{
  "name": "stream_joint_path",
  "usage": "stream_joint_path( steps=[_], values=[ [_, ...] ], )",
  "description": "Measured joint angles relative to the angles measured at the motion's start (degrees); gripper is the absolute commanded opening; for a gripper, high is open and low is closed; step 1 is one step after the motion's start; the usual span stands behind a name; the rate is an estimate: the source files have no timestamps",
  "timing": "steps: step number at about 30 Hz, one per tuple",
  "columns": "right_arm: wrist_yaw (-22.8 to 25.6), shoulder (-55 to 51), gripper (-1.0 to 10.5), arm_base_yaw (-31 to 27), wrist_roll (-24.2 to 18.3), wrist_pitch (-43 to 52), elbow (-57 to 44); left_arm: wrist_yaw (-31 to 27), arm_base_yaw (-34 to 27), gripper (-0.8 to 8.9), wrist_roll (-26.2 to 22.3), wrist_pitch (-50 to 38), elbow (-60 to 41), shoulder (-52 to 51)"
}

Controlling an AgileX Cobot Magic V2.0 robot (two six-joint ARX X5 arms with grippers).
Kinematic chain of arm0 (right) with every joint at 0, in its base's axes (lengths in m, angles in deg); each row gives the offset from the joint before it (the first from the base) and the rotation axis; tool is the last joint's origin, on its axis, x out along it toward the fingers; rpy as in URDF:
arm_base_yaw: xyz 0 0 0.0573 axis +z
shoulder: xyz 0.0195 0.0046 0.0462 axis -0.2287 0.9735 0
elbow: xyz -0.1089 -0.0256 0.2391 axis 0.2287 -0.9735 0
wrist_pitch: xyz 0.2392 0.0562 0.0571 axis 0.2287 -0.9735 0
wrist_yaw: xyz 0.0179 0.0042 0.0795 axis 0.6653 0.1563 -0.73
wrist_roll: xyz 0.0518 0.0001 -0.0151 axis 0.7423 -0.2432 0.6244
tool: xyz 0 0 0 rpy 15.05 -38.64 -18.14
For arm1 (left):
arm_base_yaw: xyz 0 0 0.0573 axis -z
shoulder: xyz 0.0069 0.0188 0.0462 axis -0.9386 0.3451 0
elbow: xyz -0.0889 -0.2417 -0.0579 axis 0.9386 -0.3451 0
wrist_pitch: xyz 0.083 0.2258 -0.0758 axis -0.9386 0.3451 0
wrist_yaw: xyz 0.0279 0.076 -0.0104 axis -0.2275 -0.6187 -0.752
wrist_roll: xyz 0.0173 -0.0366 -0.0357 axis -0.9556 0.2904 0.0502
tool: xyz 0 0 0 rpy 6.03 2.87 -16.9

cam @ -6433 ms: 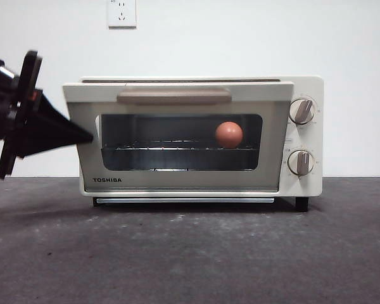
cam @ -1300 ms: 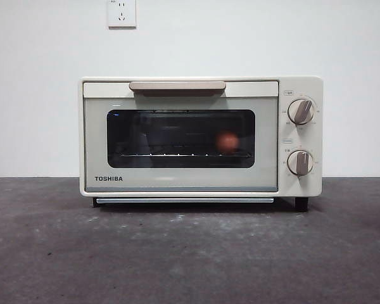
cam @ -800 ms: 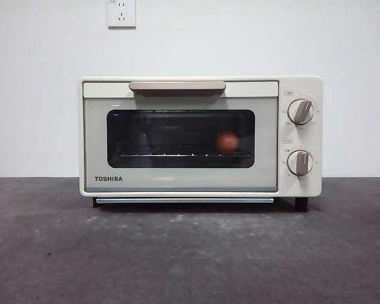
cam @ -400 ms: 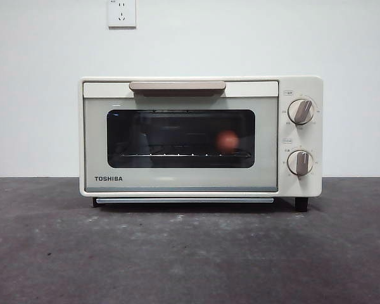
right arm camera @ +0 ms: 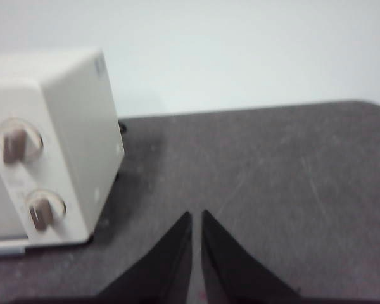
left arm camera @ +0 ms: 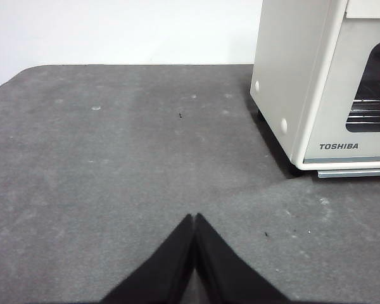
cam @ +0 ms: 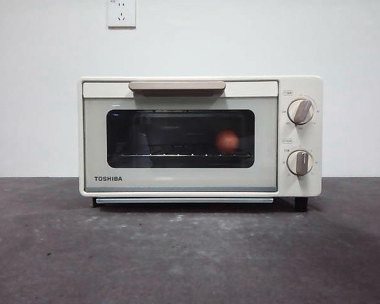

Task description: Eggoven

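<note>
The cream TOSHIBA toaster oven stands on the dark table with its door closed. The reddish-brown egg sits on the rack inside, dim behind the dark glass window, toward the knob side. The tan handle runs along the door's top. Two knobs are on the oven's right panel. My left gripper is shut and empty, low over the table off the oven's left corner. My right gripper is shut and empty, off the oven's knob side. Neither gripper shows in the front view.
The dark grey table stretches in front of the oven. A white wall with a socket is behind. The table's far edge shows in the left wrist view.
6.4 s ago a gripper was at the oven's left side and the door stood ajar. Since 1.6 s ago the door is closed, no arm shows, and the oven has not moved.
</note>
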Motion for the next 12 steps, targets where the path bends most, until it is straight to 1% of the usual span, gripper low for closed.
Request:
stream_joint_path(
  steps=[5, 8, 12],
  values=[
    [0.0, -1.8, 0.0, 0.0, 0.0, 0.4, -4.9, 0.0, 0.0, 0.08, 0.0, 0.0, 0.0, 0.0],
    [0.0, -1.7, 0.1, 0.0, 0.1, -3.2, -4.9, 0.0, 0.0, 0.08, 0.0, 0.0, 0.0, 0.0],
    [0.0, -1.7, 0.1, 0.0, 0.2, -3.4, -4.9, 0.0, 0.0, 0.08, 0.0, 0.0, 0.0, 0.0]
  ],
)
